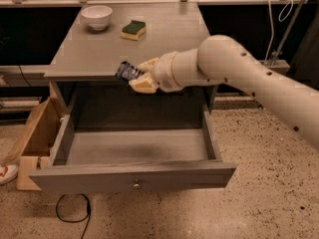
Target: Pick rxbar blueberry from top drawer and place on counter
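Note:
My gripper (135,75) is shut on the rxbar blueberry (127,70), a small dark blue wrapper with white marks. It holds the bar in the air at the front edge of the counter (134,49), above the open top drawer (134,176). The drawer is pulled far out, its inside bare, with a small round knob on its front panel. My white arm reaches in from the right.
A white bowl (96,16) and a green-and-yellow sponge (133,29) sit at the back of the counter. A wooden box (35,133) leans by the cabinet's left side. A black cable (72,213) lies on the speckled floor in front.

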You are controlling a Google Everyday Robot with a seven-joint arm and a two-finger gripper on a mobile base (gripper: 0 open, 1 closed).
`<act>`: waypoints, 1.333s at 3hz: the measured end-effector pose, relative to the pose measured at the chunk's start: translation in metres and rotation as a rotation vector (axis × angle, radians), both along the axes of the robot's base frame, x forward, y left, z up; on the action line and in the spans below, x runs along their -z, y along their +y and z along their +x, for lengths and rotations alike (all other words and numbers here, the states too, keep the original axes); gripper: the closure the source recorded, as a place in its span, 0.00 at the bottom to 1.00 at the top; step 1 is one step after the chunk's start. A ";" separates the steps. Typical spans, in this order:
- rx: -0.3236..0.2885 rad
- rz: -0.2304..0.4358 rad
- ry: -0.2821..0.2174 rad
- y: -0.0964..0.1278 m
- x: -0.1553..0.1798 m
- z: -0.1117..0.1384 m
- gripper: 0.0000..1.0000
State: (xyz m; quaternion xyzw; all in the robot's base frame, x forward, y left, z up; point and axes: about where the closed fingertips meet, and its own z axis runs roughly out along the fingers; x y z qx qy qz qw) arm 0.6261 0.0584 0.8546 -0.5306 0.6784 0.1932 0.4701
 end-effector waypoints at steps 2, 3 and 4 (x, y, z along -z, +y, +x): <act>0.260 0.023 0.015 -0.043 -0.062 0.091 1.00; 0.360 0.059 0.109 -0.058 -0.050 0.140 1.00; 0.428 0.081 0.230 -0.068 -0.022 0.192 0.98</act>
